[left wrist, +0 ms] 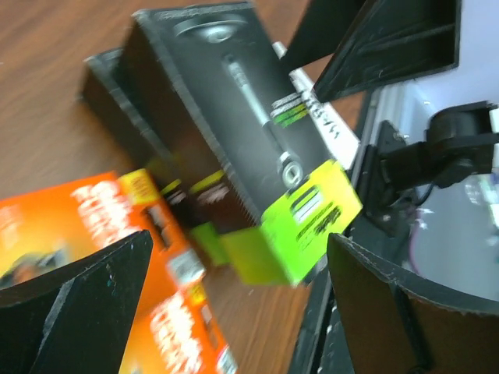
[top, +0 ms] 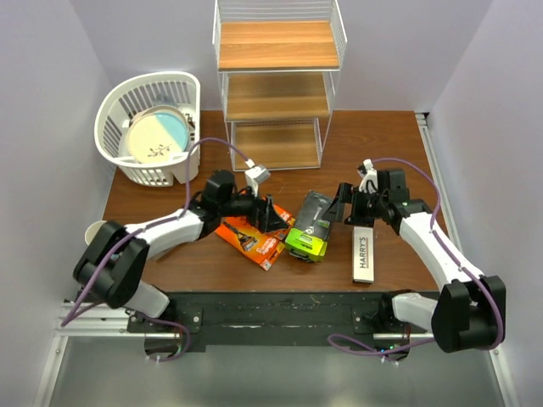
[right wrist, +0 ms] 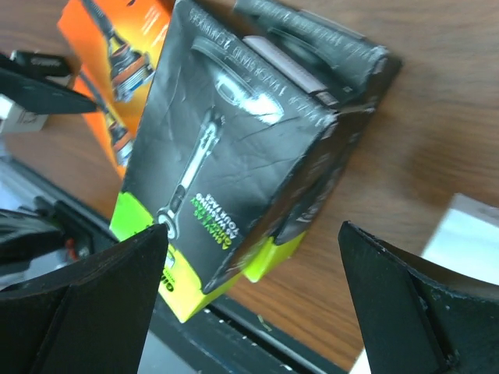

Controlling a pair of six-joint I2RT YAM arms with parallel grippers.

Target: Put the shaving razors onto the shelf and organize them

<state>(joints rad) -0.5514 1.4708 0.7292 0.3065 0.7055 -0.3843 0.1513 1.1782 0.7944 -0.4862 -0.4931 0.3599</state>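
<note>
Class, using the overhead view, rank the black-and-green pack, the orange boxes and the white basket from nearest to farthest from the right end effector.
1. Black-and-green pack: just left of the right end effector.
2. Orange boxes: further left, near the table's middle.
3. White basket: far-left corner, well beyond the others.

All items are carried by a brown wooden table (top: 386, 144). Two overlapped orange boxes (top: 248, 238) are located just below the left jaws. Two black-and-lime-green packs (top: 309, 225), one leaned on the other, are located between the left jaws and the right jaws. A white HARRY'S box (top: 365, 255) is laid flat on the near side of the right jaws. A white slatted basket (top: 144, 174) and the shelf (top: 276, 144) are positioned beyond both sets of jaws.
</note>
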